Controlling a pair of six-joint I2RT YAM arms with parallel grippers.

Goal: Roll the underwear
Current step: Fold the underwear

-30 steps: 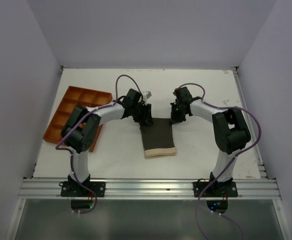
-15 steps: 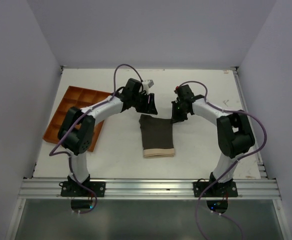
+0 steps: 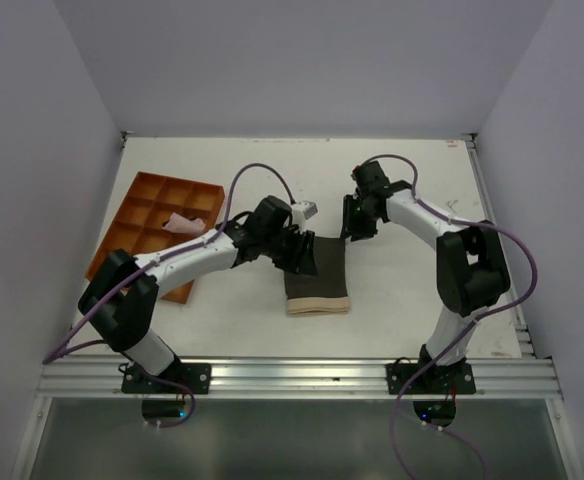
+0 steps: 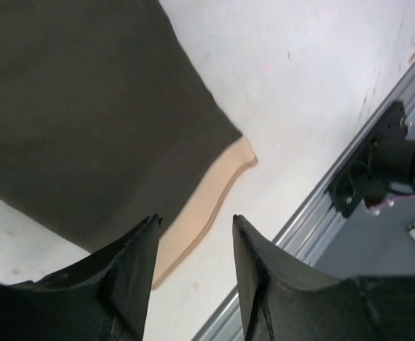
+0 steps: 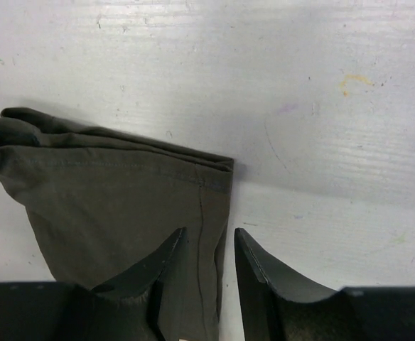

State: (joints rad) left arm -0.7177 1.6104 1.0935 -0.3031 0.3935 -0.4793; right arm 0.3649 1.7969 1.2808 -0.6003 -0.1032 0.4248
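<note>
Two arms are over the middle of the counter (image 3: 412, 300), both at the underwear (image 3: 315, 275). It lies flat, a bit nearer the near edge than the far one. Its dark body points to the far edge and the tan waistband (image 3: 318, 302) to the near edge.

Left arm (image 3: 187, 258) reaches in from the left, with the left jaws at the far-left part of the cloth. In the left wrist view the left jaws are spread with nothing between them. Dark fabric (image 4: 87, 114) and the tan band (image 4: 207, 206) lie beyond the tips; can't tell if they touch.

Right arm (image 3: 422, 215) comes in from the far right, with the right jaws at the far-right corner. In the right wrist view the right jaws are parted a little and grip nothing. They straddle the right side edge of the cloth (image 5: 122, 206), and folded layers show along the far edge.

An orange divided tray (image 3: 132, 215) sits by the left edge, with a small pink cloth (image 3: 180, 222) in one of its compartments.
</note>
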